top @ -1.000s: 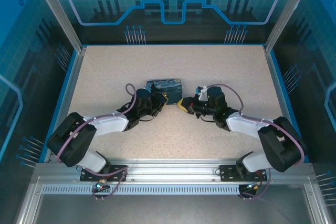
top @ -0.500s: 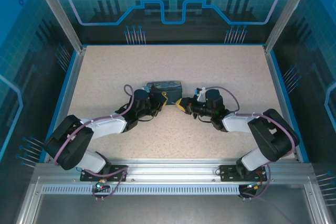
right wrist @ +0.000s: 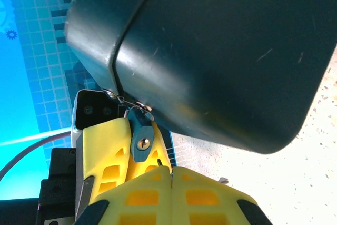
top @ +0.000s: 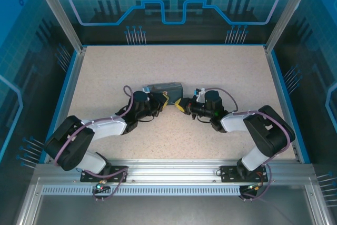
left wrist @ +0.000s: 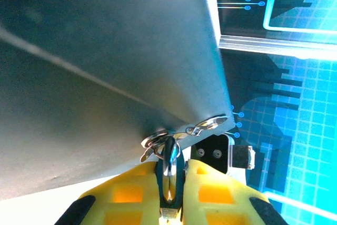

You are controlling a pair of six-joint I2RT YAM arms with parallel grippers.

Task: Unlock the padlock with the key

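Left gripper (left wrist: 171,166) clamps the padlock (right wrist: 141,139); right gripper (right wrist: 171,172) is closed, key seemingly hidden between its pads.

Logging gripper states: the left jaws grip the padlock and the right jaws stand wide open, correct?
No: the right gripper has its jaws shut, pressed tight together, as the right wrist view shows. The left gripper does grip the padlock.

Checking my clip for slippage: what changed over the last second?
The rectangular painted box tilted, its painted face now less visible from above. The right arm's elbow swung inward and the right hand edged left. The left hand stays clamped on the small bluish padlock; the right hand stays shut.
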